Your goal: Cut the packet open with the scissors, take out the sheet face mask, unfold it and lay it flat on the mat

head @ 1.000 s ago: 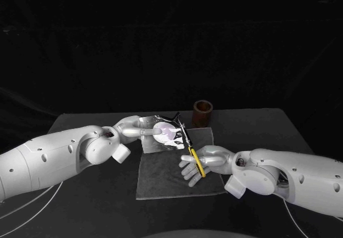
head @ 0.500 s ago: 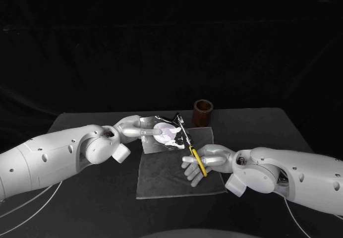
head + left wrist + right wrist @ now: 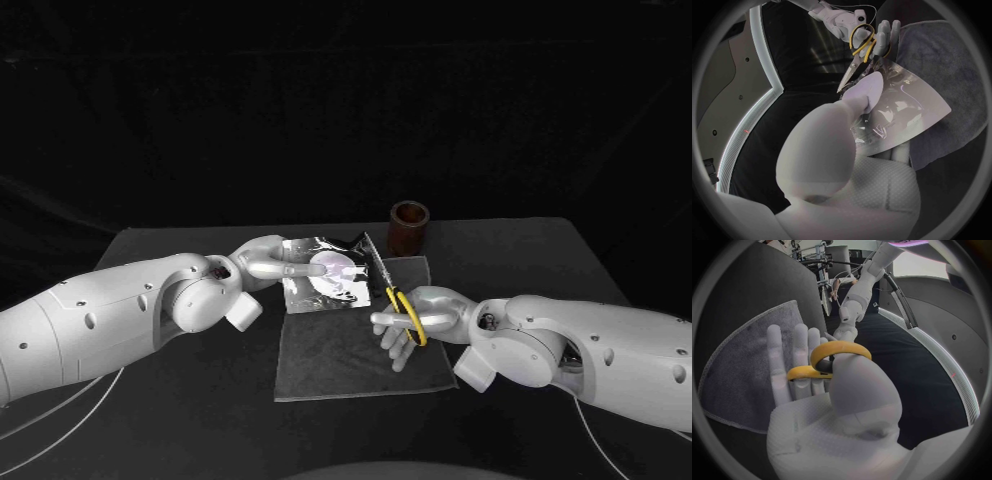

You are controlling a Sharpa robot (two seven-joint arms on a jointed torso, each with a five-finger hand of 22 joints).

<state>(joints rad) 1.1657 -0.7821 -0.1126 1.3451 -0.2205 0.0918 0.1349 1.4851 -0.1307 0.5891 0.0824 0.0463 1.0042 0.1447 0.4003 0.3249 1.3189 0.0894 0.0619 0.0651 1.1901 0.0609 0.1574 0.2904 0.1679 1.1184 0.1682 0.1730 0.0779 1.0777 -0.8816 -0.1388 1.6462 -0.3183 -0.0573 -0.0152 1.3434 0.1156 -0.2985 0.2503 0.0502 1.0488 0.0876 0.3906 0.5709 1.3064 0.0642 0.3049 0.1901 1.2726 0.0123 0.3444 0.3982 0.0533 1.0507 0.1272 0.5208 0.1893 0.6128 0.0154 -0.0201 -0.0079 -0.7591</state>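
Head view: over the mat (image 3: 332,365), the right hand (image 3: 426,320) grips the scissors (image 3: 389,290) through their yellow loops, its other fingers extended, with the blades slanting up to the packet (image 3: 326,278). To cut cleanly, I'd have the blades bite just inside the packet's edge, clear of the mask. Above the mat's far edge, the left hand (image 3: 268,262) pinches the packet upright. A brown cylinder (image 3: 411,228) stands beyond the mat.

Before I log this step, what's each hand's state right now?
Left hand: holding the packet.
Right hand: holding the scissors by the yellow handles.
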